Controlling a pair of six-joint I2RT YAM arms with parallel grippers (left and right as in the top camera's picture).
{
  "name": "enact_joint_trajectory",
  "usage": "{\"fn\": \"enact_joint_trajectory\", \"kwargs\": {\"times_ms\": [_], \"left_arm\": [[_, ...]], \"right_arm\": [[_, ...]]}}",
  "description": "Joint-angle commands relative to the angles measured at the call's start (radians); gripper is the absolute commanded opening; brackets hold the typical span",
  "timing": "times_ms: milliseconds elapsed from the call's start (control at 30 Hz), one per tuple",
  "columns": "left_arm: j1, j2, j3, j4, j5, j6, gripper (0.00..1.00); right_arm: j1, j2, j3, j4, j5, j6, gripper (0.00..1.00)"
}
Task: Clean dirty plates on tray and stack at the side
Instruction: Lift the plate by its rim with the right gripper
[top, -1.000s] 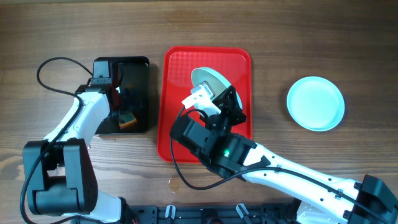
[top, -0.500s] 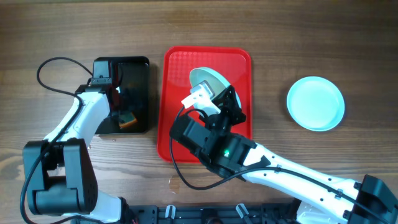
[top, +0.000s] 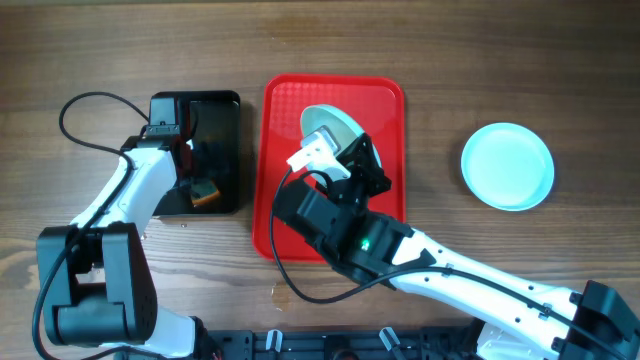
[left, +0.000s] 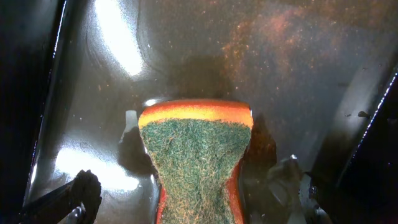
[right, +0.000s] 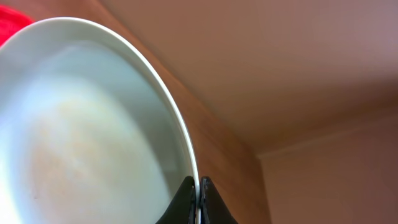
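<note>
The round pale-blue plastic plate (top: 328, 125) has shifted a little to the left and upward in the overhead view since one second ago, together with the right gripper (right: 198, 198) that carries it. Nothing else has moved.

This plate is lifted and tilted steeply above the large red rectangular plastic tray (top: 285, 110), probably so that its inner face is open for wiping. The right jaws are pressed together on its thin rim, with only the plate edge between them. The inner face looks smooth and glossy, with a faint warm tint that could be a remaining smear.

The red tray has rounded corners and a fine textured surface. To its left, in the small black rectangular tray (top: 215, 105), which is shiny and wet-looking, lies the sponge (left: 196, 155), an orange body with a rough green scouring top and a narrow waist. The left gripper (left: 186, 190) stands around it with jaws apart, and dark gaps show on both sides, so I judge it is not gripping the sponge.

A second pale-blue round plate (top: 507, 166) sits alone on the wooden table (top: 500, 60), well apart to the right, likely starting the stack.
</note>
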Motion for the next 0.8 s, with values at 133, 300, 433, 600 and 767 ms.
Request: {"fn": "enact_joint_trajectory", "kwargs": {"times_ms": [133, 300, 433, 600, 767], "left_arm": [[0.001, 0.005, 0.001, 0.001, 0.005, 0.005, 1.00], [0.001, 0.005, 0.001, 0.001, 0.005, 0.005, 1.00], [0.001, 0.005, 0.001, 0.001, 0.005, 0.005, 1.00], [0.001, 0.005, 0.001, 0.001, 0.005, 0.005, 1.00], [0.001, 0.005, 0.001, 0.001, 0.005, 0.005, 1.00]], "right_arm": [[-0.005, -0.018, 0.016, -0.006, 0.020, -0.029, 0.04], [-0.008, -0.018, 0.016, -0.010, -0.042, 0.023, 0.04], [-0.011, -0.018, 0.016, -0.010, -0.043, 0.057, 0.04], [-0.014, -0.018, 0.016, -0.015, -0.076, 0.091, 0.04], [-0.046, -0.018, 0.016, -0.059, -0.098, 0.174, 0.04]]}}
